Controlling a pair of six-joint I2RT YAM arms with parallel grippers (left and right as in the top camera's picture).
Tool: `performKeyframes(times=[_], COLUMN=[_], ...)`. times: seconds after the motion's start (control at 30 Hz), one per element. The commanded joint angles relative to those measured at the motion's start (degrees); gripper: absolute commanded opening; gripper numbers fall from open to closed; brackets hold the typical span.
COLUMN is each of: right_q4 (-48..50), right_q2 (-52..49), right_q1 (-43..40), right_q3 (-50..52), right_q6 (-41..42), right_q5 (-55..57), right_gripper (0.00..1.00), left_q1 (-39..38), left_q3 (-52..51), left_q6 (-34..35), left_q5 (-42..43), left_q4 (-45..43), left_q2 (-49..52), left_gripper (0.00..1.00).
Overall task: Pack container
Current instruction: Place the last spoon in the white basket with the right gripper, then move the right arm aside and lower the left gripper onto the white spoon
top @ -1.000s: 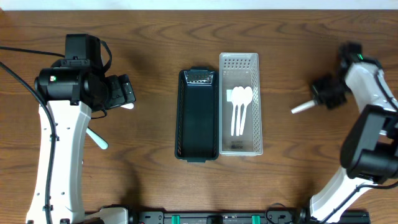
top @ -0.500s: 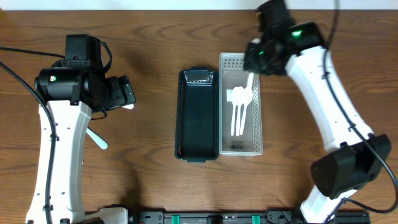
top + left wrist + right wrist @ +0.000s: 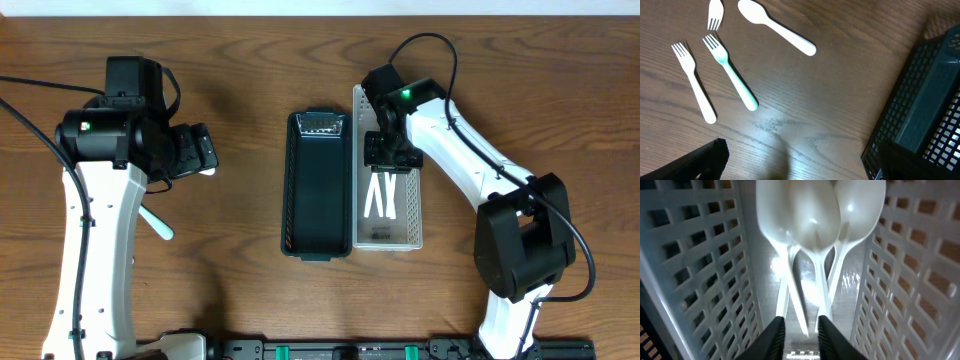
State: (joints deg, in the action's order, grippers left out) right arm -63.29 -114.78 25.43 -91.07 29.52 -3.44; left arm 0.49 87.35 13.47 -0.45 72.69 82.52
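A white slotted basket (image 3: 414,225) stands beside a black basket (image 3: 292,200) at the table's centre. White spoons (image 3: 380,196) lie lengthwise in the white basket. My right gripper (image 3: 390,152) is down inside this basket, over the spoon bowls. In the right wrist view the spoons (image 3: 810,215) fan out ahead, and my right gripper (image 3: 801,337) has its jaws slightly parted, with a thin handle lying loose between them. My left gripper (image 3: 205,155) is at the left, wide open and empty (image 3: 800,172). It hovers over several white forks (image 3: 692,82) and one spoon (image 3: 775,25) on the wood.
The black basket's mesh corner (image 3: 920,115) is close to my left gripper's right side. One utensil handle (image 3: 157,222) shows from under the left arm in the overhead view. The white basket's walls (image 3: 695,270) close in on both sides of the right gripper.
The right arm has swung from the table's right side, carrying a white spoon, over to the white basket and down into it. The left arm has not moved.
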Motion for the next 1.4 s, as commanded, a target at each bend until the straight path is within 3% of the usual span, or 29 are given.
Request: performKeyframes(times=[0.0,0.17,0.27,0.37,0.57,0.73,0.83,1.2,1.37], right_q4=[0.96,-1.81,-5.27,-8.76,-13.86,-18.03,-20.44,-25.18,-26.82], right_q2=[0.33,0.35,0.35,0.35,0.35,0.17,0.00,0.00,0.00], right_q1=[0.35,-0.37,-2.29,-5.42,-15.69,-25.68,-29.97,-33.29,-33.29], right_q3=[-2.10,-13.53,-24.13,-34.53,-48.00,-48.74,-48.65,-48.63,-48.63], right_q6=[-1.66,-9.09,-13.62,-15.85,-14.86,-13.51,-13.73,-15.02,-14.93], right_q5=[0.26,0.20,0.20,0.20,0.20,-0.92,-2.01,-1.95,-1.97], right_gripper=[0.34,0.62,0.86,0.97,0.99,0.99,0.99,0.99,0.99], left_q1=[0.09,0.09,0.09,0.15,3.56,10.05,12.33,12.57,12.57], left_q3=[0.09,0.37,2.40,6.56,11.45,11.41,11.41,11.41,11.39], left_q6=[-0.70,-0.72,-0.70,0.83,18.99,37.00,44.48,54.97,55.45], left_q5=[-0.66,-0.68,-0.74,-1.57,-8.68,-8.61,-7.67,-0.39,5.33], left_q4=[0.55,0.55,0.26,0.11,-4.28,-5.73,-5.95,-7.54,-9.99], left_q2=[0.24,-0.04,-0.74,-1.09,-0.72,3.65,8.31,30.56,37.64], left_gripper=[0.98,0.98,0.98,0.98,0.98,0.98,0.98,0.98,0.98])
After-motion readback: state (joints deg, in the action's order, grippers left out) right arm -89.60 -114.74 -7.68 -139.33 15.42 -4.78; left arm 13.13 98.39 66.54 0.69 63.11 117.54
